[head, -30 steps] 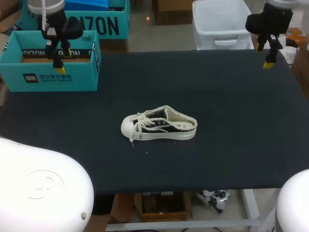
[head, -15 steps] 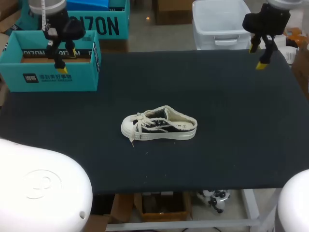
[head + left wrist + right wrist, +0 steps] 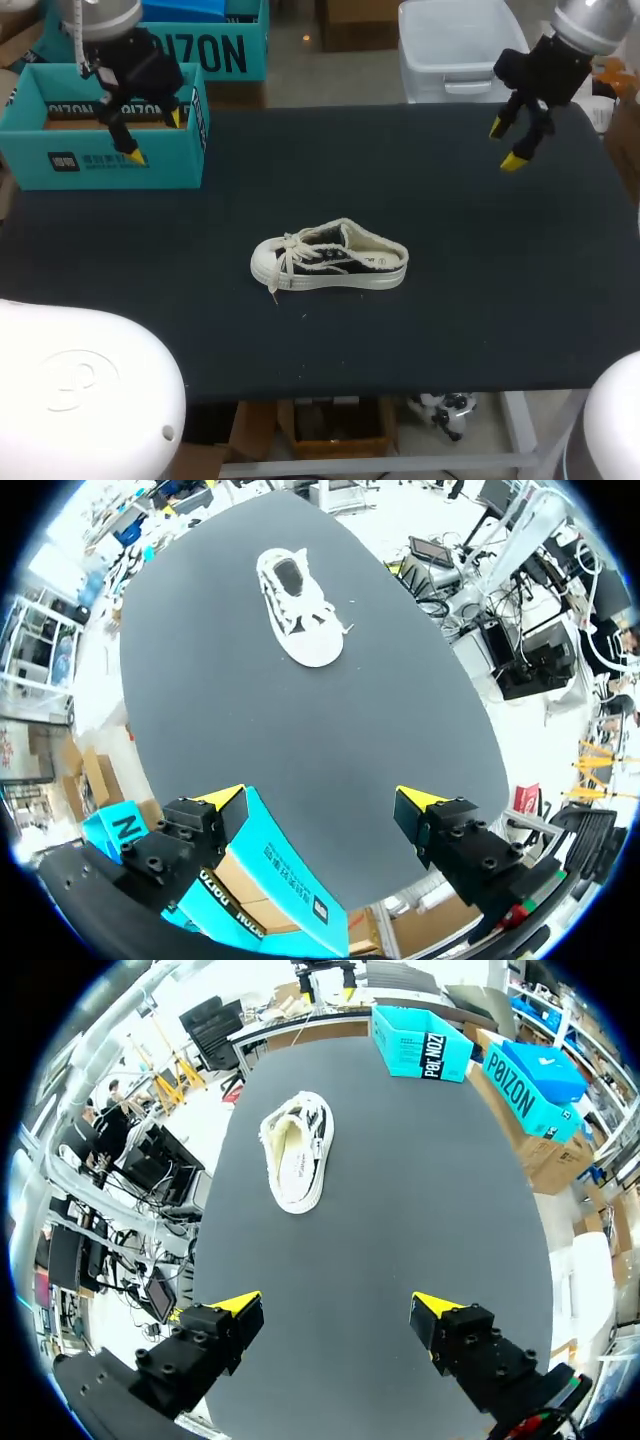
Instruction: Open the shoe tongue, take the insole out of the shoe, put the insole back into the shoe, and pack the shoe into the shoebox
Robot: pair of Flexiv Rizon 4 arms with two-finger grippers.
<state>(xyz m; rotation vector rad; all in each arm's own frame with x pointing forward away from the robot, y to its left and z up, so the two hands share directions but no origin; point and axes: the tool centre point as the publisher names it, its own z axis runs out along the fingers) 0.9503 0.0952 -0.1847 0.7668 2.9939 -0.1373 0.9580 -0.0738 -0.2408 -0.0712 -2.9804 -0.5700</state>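
Status, both arms:

- Left hand (image 3: 155,138) is spread wide and holds nothing. It hangs over the right-hand end of the open teal cardboard shoebox (image 3: 110,165). The left wrist view shows it too (image 3: 320,800), with a corner of the shoebox (image 3: 270,880) right under it, on the side of one finger.
- Right hand (image 3: 504,145) is also wide open and empty. It sits above the far right part of the worktop, well apart from everything. In the right wrist view (image 3: 335,1305) there is only bare cloth between its fingers.
- The black-and-cream canvas sneaker with white laces (image 3: 330,258) stands upright on its sole near the middle of the black cloth-covered worktop (image 3: 450,300). Its toe points to my left and the low open heel to my right. The laces are tied in a bow and one loose end trails off the toe side onto the cloth.
- The sneaker is well ahead of both hands in each wrist view (image 3: 297,620) (image 3: 297,1150), and nothing touches it.
- A cream interior shows through the opening in the right wrist view, but I can't separate insole from lining.
- The shoebox sits at the far left corner of the worktop, lid off, with brown card showing inside. It is well apart from the sneaker, and from the right wrist it shows far beyond the sneaker (image 3: 420,1042).
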